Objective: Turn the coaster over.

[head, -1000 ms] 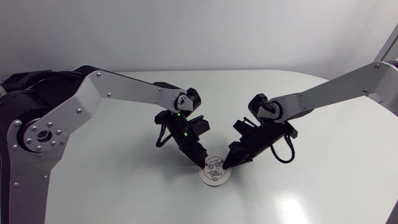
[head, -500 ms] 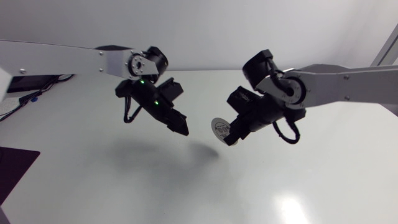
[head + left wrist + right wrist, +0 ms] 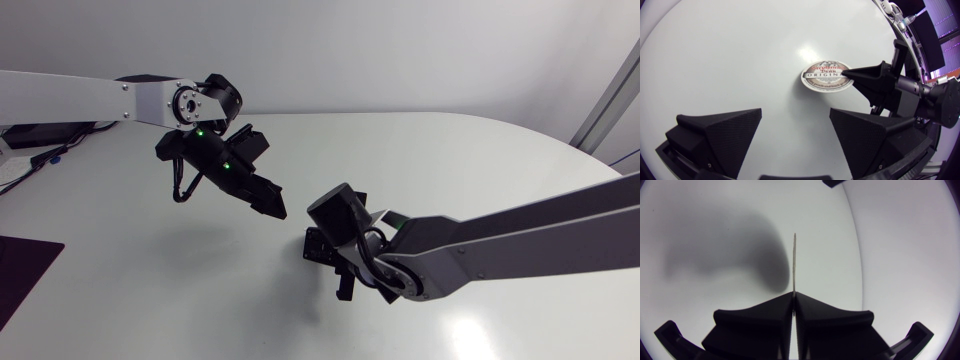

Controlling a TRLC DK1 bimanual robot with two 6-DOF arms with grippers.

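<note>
So the coaster [image 3: 826, 78] is a round one with print on its face. It's pinched by its edge in the right pincer [image 3: 860, 75], fingers closed on it from both sides. From the right wrist view you see it dead edge-on, just a thin pale sliver [image 3: 794, 265] sticking straight out ahead of the two black fingers [image 3: 765, 315], which are squeezed together on it. From the left wrist view the printed face is what you see. Can't tell if it's touching the bench [image 3: 740, 50] or hanging just over it. In the head view it's hidden behind the right arm's wrist.

There's a big soft shadow [image 3: 740, 255] on the bench beyond the coaster.

The left pincer [image 3: 796, 112] has its wedge fingers [image 3: 720, 132] spread wide apart with nothing between them. The coaster sits out ahead of it, not touching.

From the head view, the left arm [image 3: 90, 95] comes in raised, with its pincer [image 3: 265, 198] angled down toward the middle. The right arm [image 3: 500, 245] reaches in low across the bench [image 3: 480, 150], with its wrist near the left pincer.
</note>
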